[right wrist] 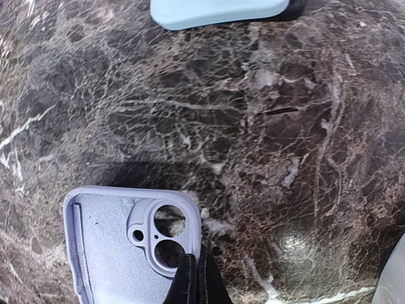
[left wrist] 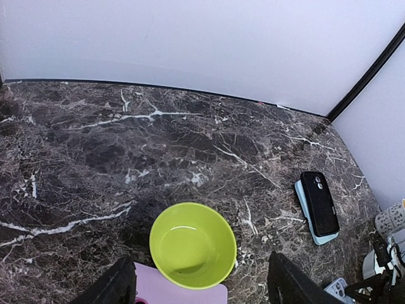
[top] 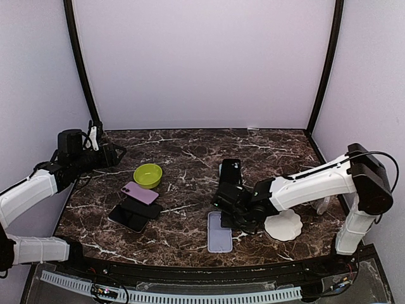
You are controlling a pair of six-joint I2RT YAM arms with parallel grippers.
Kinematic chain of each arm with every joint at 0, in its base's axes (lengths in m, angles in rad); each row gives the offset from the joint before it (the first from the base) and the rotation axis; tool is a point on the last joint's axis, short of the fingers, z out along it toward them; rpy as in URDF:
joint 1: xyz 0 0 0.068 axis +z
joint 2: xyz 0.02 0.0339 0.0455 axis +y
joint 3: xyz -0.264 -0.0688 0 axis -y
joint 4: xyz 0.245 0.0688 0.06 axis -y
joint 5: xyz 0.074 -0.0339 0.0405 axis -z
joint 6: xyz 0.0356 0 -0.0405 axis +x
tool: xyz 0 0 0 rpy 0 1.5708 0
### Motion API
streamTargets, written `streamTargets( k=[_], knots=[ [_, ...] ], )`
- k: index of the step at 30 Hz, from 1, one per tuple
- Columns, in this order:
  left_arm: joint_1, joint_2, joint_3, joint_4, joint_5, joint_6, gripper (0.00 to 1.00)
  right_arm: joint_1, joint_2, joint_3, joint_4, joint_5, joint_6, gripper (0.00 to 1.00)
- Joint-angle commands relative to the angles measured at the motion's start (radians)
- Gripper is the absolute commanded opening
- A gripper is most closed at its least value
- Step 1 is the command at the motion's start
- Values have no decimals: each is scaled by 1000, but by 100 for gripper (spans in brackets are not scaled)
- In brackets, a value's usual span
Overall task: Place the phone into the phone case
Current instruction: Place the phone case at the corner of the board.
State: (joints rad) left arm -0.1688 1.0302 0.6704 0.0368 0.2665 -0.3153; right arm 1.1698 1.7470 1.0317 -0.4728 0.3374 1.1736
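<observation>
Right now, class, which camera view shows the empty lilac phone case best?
Right wrist: the lilac case fills the foreground, its hollow inside and camera cutout clear, though cropped. Top external shows most of it but small. Left wrist catches at most a corner at the edge.

An empty lavender phone case [right wrist: 107,253] lies flat, inside up, with the black phone [top: 231,171] camera-up farther back.

The counter [top: 190,149] looks like dark polished stone veined in white, smooth enough to throw back a soft glare. The lilac phone case [right wrist: 104,253] is matt and soft-looking, like silicone, with a faintly grainy inner face. The green bowl [left wrist: 192,246] is smooth plastic with a light sheen. The black phone [left wrist: 319,202] is glossy. The pale blue case [right wrist: 215,11] is smooth and matt.
</observation>
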Motion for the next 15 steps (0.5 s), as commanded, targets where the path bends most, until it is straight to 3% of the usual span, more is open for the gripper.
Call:
streamTargets(
  k=[1,12,13,15],
  knots=[
    [-4,-2,-13,18,0,-1,72,32,14,15,-29,84,67,0],
    [-3,42,-3,-9,-28,-8,72,40,35,0,-17,84,36,0],
    [-3,48,-3,-12,-30,-12,72,40,32,3,-23,84,34,5],
    [-3,66,3,-27,-40,-35,73,40,20,7,-35,91,27,30]
  ],
)
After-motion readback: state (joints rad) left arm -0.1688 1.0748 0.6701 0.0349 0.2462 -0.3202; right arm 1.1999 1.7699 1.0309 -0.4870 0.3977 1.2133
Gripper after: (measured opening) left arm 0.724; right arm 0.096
